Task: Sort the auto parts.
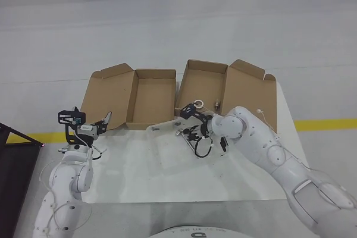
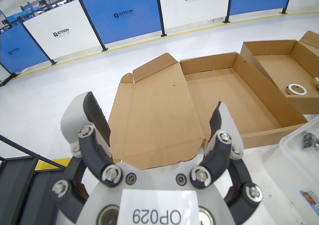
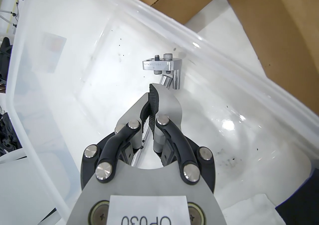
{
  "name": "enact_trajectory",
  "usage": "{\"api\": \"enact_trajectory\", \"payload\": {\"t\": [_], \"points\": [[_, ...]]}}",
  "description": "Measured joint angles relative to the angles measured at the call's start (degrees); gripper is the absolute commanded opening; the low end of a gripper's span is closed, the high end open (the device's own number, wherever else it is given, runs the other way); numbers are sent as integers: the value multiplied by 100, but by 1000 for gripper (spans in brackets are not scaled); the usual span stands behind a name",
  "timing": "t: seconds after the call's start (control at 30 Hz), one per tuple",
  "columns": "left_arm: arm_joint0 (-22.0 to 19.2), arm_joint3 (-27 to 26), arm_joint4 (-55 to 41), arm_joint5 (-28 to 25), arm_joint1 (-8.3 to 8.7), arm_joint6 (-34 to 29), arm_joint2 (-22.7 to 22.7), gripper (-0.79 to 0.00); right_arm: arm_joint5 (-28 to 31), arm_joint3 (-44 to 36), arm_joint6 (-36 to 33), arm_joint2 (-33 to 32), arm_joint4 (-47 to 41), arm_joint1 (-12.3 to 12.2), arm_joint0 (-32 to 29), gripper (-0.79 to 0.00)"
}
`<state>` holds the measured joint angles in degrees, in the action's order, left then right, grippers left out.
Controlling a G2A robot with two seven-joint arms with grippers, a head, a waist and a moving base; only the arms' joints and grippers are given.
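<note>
R gripper (image 3: 153, 91) is sitting low in the clear plastic bin (image 3: 159, 22), pinched shut and empty above what looks like a slim metal pin (image 3: 138, 152), tips just beside a machined steel bracket (image 3: 160, 65) w/ bolts and polished round posts. Risk: the smooth, thin pin could be slipping or pivoting btwn the ribbed rubber pads on the lift, or the tips could be knocking the bracket into the slick bin wall. L gripper (image 2: 154, 111) is hovering wide open and empty, near the left cardboard box (image 2: 209, 61) and its flat flap, while a metal ring (image 2: 296, 89) is lying in the right cardboard box (image 2: 269, 48).
</note>
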<state>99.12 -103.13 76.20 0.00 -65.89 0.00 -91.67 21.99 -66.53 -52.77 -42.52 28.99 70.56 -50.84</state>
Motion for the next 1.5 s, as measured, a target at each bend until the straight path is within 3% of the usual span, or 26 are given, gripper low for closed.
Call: {"api": "enact_trajectory", "payload": {"t": [0.07, 0.83, 1.2, 1.5], "points": [[0, 0, 0, 0, 0, 0, 0, 0, -67, -39, 85, -35, 107, -13, -9, -566], [0, 0, 0, 0, 0, 0, 0, 0, -239, 165, 470, 194, 387, 162, 125, -539], [0, 0, 0, 0, 0, 0, 0, 0, -354, 431, 660, 340, 600, 273, 209, -465], [0, 0, 0, 0, 0, 0, 0, 0, -199, 392, 414, 348, 425, 306, 170, -499]]}}
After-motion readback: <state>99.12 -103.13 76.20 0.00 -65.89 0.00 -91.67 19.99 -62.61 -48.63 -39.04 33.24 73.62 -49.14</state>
